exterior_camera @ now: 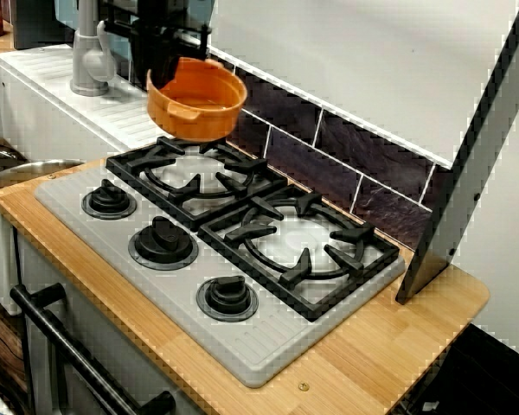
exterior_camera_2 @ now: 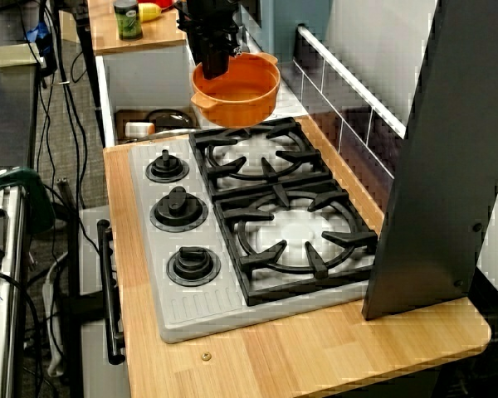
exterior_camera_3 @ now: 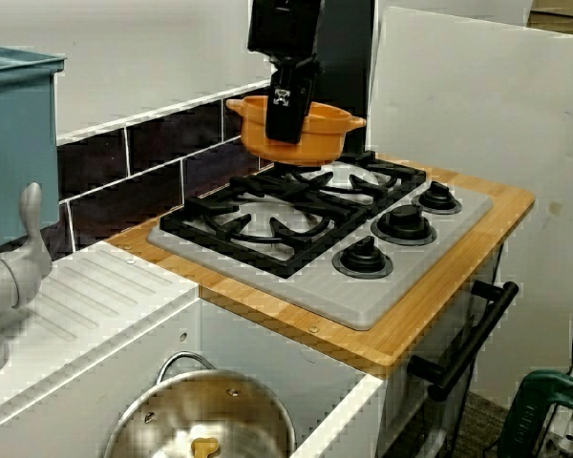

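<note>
Gripper (exterior_camera: 167, 73): black, comes down from above. Narrowed onto the rim of the orange pot (exterior_camera: 197, 99), gripping the wall on the side that faces the sink. In the view from the sink side, one finger (exterior_camera_3: 288, 113) lies flat against the outside of the pot wall. The inner finger cannot be made out.

Orange pot: hangs from the gripper, slightly tilted, mouth up, nothing seen inside. The bulk of the pot sits to the wall side of the gripper and below it. Small lug handles stick out on opposite sides.

Position: in the air over the burner grate (exterior_camera: 199, 169) at the sink end of the stove (exterior_camera: 242, 346), toward the tabletop's wall-side edge. In the view from the knob side, the pot's base overlaps the grate, so no gap shows.

Around it:
- The second grate (exterior_camera: 303, 246) is near the other end of the tabletop (exterior_camera: 398, 337).
- Three black knobs (exterior_camera: 163, 242) run in a row along the front edge.
- A grey panel (exterior_camera: 467, 173) leans at the far corner.
- A steel pot (exterior_camera_3: 205, 429) sits in the sink beyond the tabletop's end.
- A faucet (exterior_camera: 88, 60) stands behind the sink.
</note>
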### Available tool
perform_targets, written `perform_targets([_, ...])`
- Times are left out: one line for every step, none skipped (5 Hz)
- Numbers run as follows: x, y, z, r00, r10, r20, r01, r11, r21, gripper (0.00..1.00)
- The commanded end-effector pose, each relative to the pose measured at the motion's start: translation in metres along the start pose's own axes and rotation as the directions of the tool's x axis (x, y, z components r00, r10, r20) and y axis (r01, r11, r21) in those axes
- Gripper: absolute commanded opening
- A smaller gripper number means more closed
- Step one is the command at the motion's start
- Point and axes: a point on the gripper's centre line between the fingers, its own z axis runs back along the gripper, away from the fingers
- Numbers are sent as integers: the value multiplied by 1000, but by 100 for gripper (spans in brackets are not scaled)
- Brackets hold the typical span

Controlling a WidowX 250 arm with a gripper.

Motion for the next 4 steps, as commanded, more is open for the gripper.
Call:
perform_targets([19, 20, 3, 998, 57, 42, -58, 998, 20, 0])
perform_targets([19, 18, -1, 998, 66, 16, -66, 998, 9, 0])
perform_targets([16, 10, 1, 997, 70, -12, -70, 997, -17, 0])
perform_targets([12, 3, 2, 998, 54, -15, -55, 998, -28, 0])
